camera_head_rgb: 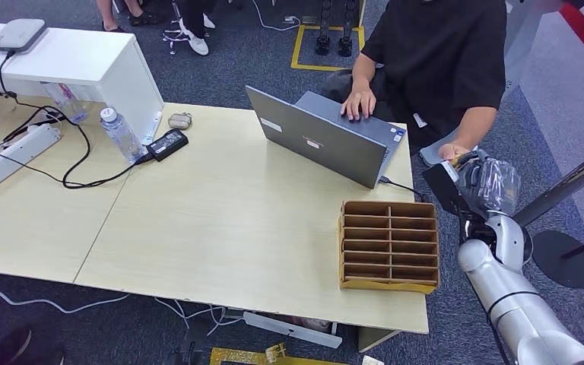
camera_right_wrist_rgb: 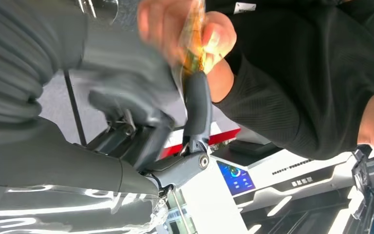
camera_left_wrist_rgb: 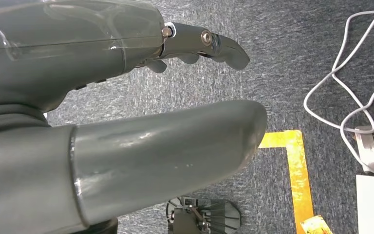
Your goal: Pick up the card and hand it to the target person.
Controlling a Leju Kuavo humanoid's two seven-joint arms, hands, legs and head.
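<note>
Your right hand point(camera_right_wrist_rgb: 141, 105) pinches the card point(camera_right_wrist_rgb: 193, 46) at 2 o'clock off the table point(camera_head_rgb: 220, 220), person's hand point(camera_right_wrist_rgb: 185, 29) gripping it; left hand point(camera_left_wrist_rgb: 126, 122) fingers spread, empty

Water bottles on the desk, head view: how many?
2. One clear bottle with a white cap stands beside the black power adapter. The second bottle sits left of it, against the white shelf. More could be hidden behind the shelf.
</note>
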